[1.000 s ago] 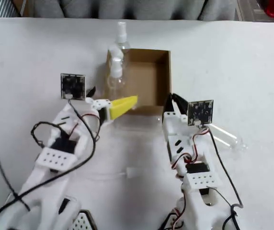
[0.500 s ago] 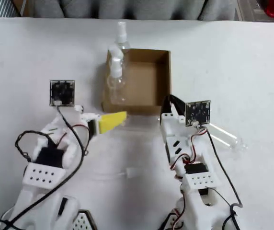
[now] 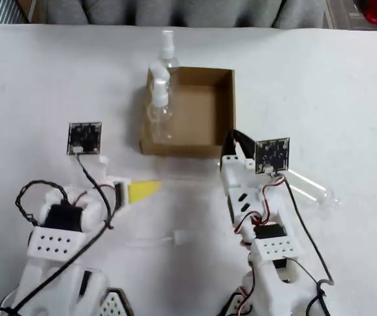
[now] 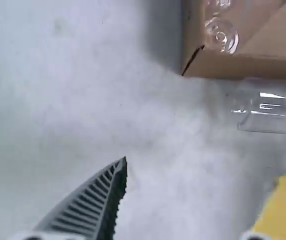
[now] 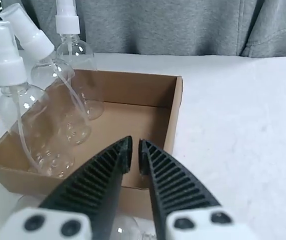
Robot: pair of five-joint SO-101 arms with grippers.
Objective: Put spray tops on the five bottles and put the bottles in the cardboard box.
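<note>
The cardboard box (image 3: pixel 198 108) sat open in the upper middle of the overhead view, on the white table (image 3: pixel 320 85). Two bottles with white spray tops leaned inside along its left wall, the nearer bottle (image 3: pixel 160 113) and the farther bottle (image 3: pixel 159 76). A third bottle (image 3: pixel 167 47) stood at the far left corner, and I couldn't tell whether it was in the box or just behind it. A clear bottle (image 3: pixel 310 187) lay on its side at the right of the frame, beside the right arm. Another lying bottle (image 4: pixel 268 112) rested just in front of the box's near wall. A loose spray top (image 3: pixel 180 237) lay in the lower middle, between the arms. The left gripper (image 4: pixel 203 167) hung at the lower left, apart from the box, its grey and yellow fingers spread wide with nothing between them. The right gripper (image 5: pixel 134 146) was by the box's near right corner, its fingers drawn together to a sliver of a gap, holding nothing.
</note>
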